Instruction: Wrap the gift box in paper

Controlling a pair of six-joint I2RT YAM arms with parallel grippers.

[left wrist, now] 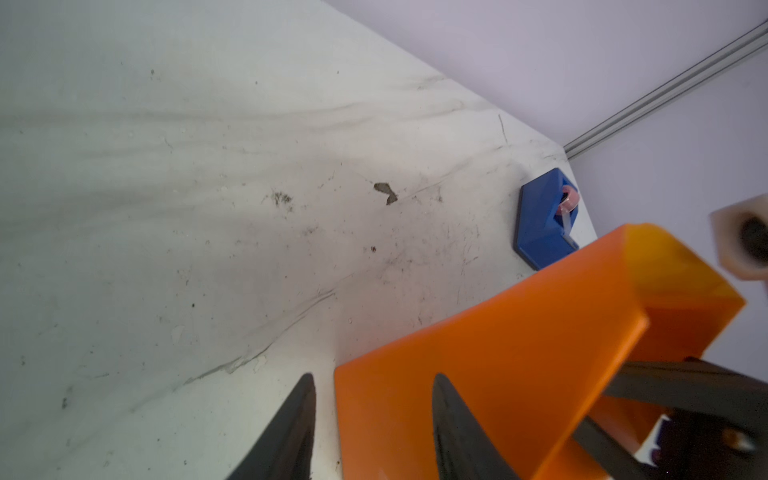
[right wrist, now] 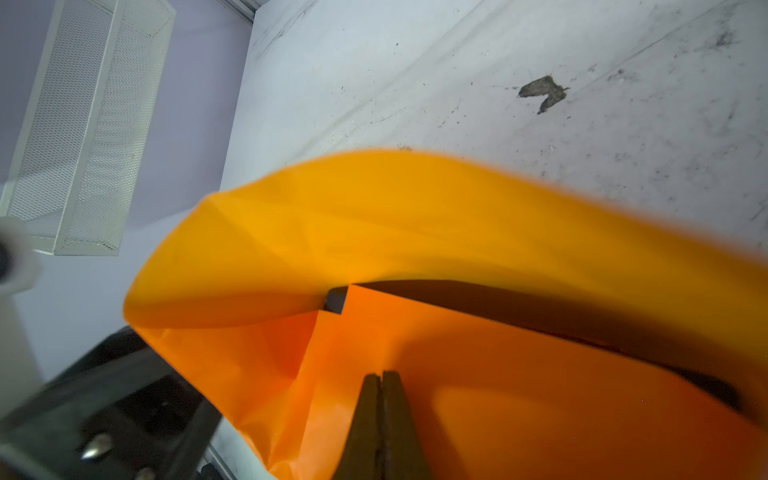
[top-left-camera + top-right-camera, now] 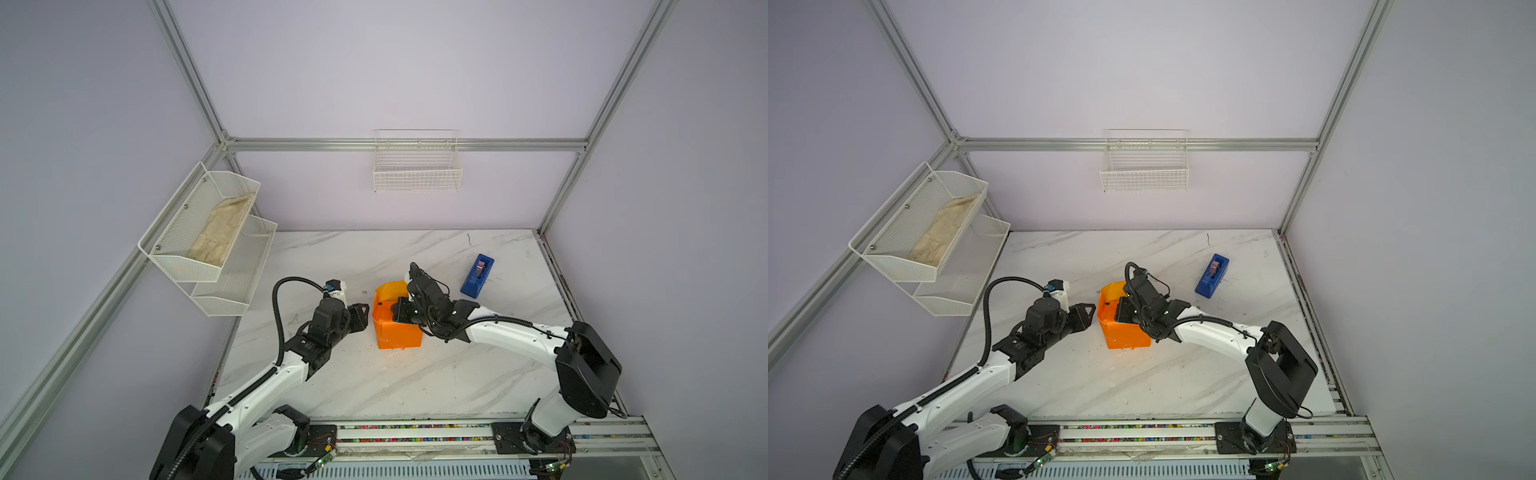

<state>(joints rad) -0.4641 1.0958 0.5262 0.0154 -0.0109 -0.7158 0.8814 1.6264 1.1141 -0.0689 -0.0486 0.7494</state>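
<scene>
The gift box [image 2: 336, 300] sits mid-table, all but hidden inside the paper [image 3: 397, 332], with only a dark corner and one edge showing in the right wrist view; the sheet is folded up around it, and a loose flap arches over the open top; the right gripper [image 2: 381, 376], clenched with nothing between its fingers, appears to press down on the folded paper on the box top; the left gripper [image 1: 374, 376] moves part-open just beside the parcel's side, gripping nothing; the step looks like closing that flap, so the right should probably hold firm while the left takes the flap near its edge and draws it flat, without dragging the box; the tape dispenser [image 3: 478, 275] waits near; the marble table [image 3: 415, 382] is scuffed; a mesh shelf [image 3: 199, 266] holds a beige cloth [image 3: 220, 232]; a wire basket [image 3: 417, 180] hangs on the lilac back wall.
</scene>
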